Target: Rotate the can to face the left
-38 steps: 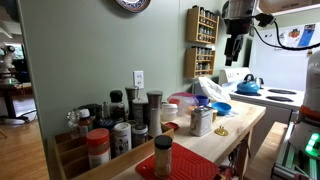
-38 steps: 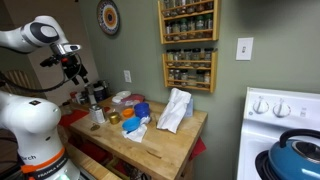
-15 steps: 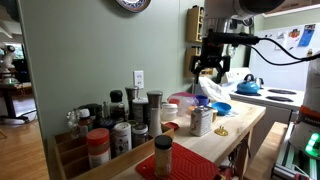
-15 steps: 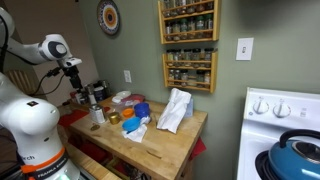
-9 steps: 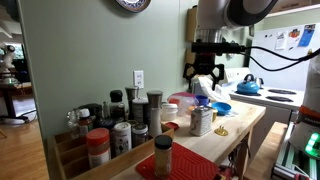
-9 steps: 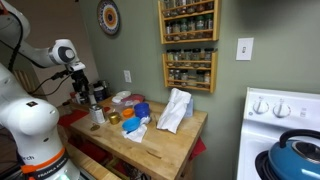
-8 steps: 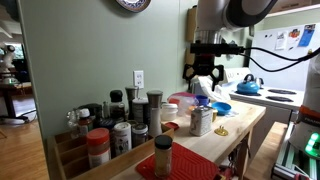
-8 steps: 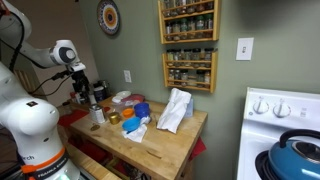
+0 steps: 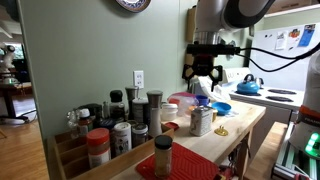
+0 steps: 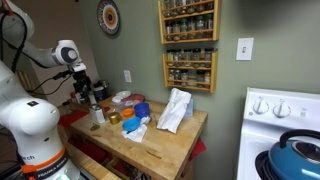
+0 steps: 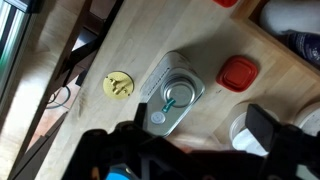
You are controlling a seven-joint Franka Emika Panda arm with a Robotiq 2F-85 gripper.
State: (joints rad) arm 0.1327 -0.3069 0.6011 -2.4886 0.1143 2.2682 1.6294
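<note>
My claw (image 11: 187,145) is spread wide. Its dark fingers (image 11: 268,130) stand at the bottom of the wrist view with nothing between them. Just past them I look straight down on the can (image 11: 172,100): a silvery top with rounded corners and a small greenish piece on it, perhaps a pull tab. It stands upright on the wooden table (image 11: 200,35). A yellow disc (image 11: 118,85) lies near it on one side. A red lid (image 11: 237,72) sits just beside it on the other. Neither touches the can.

In both exterior views my claw (image 9: 203,77) (image 10: 84,90) hangs in the air above the can (image 9: 201,121) (image 10: 97,114), well apart from it. Two and a half seconds ago I was far higher, up near the top of the picture and off to one side. Since then my arm has swung over and come down by a good part of that height. In the last half second I have hardly moved at all. The can has not shifted or turned, and I cannot tell which way its label faces.

Beyond the can, the dark-lidded jars (image 9: 120,125) crowd the table's end. A blue bowl (image 9: 218,106) sits behind it, and a white cloth (image 10: 175,110) stands further along. On the wall, the rack (image 10: 188,45) of spices is as before.
</note>
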